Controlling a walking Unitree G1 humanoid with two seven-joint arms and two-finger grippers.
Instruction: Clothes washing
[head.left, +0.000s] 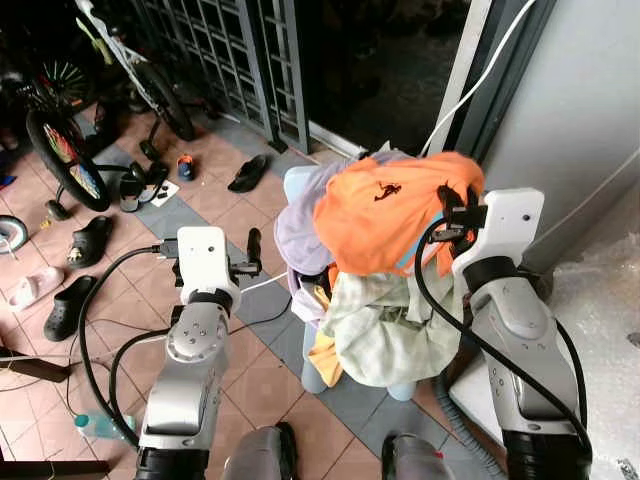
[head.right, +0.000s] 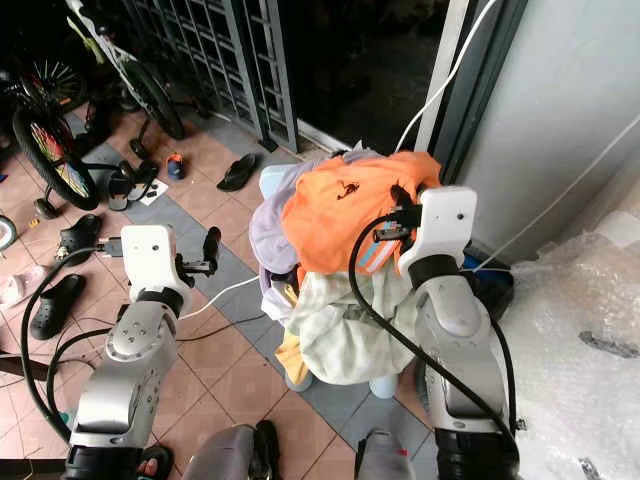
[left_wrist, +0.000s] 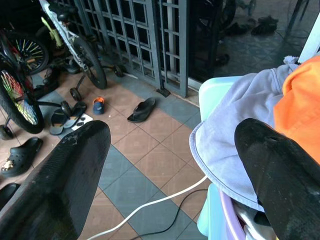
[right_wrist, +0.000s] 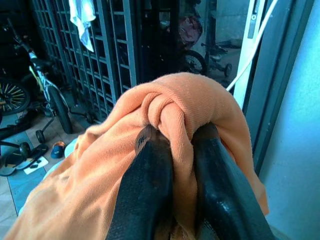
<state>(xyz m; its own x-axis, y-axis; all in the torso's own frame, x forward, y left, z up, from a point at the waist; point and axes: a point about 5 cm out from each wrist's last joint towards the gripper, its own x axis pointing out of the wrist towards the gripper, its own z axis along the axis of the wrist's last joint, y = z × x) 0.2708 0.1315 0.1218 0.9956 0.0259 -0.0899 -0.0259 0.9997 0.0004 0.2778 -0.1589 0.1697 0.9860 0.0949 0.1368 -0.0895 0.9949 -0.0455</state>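
While our right pincer (right_wrist: 172, 165) pinches a bunched fold of the orange shirt (head.left: 395, 210), that shirt sits on top of the clothes heap on the pale blue stool straight ahead of us. Under it we see a lavender garment (head.left: 300, 235) draped over the stool's edge and a pale green cloth (head.left: 385, 325) hanging down the front. Our left pincer (left_wrist: 175, 170) hovers just beside the stool, its 2 fingers spread wide and holding nothing. On the tiled floor (head.left: 215, 205) to our left lie sandals (head.left: 247, 173) and what looks like a child's bicycle (head.left: 60, 150), near a metal gate (head.left: 235, 50).
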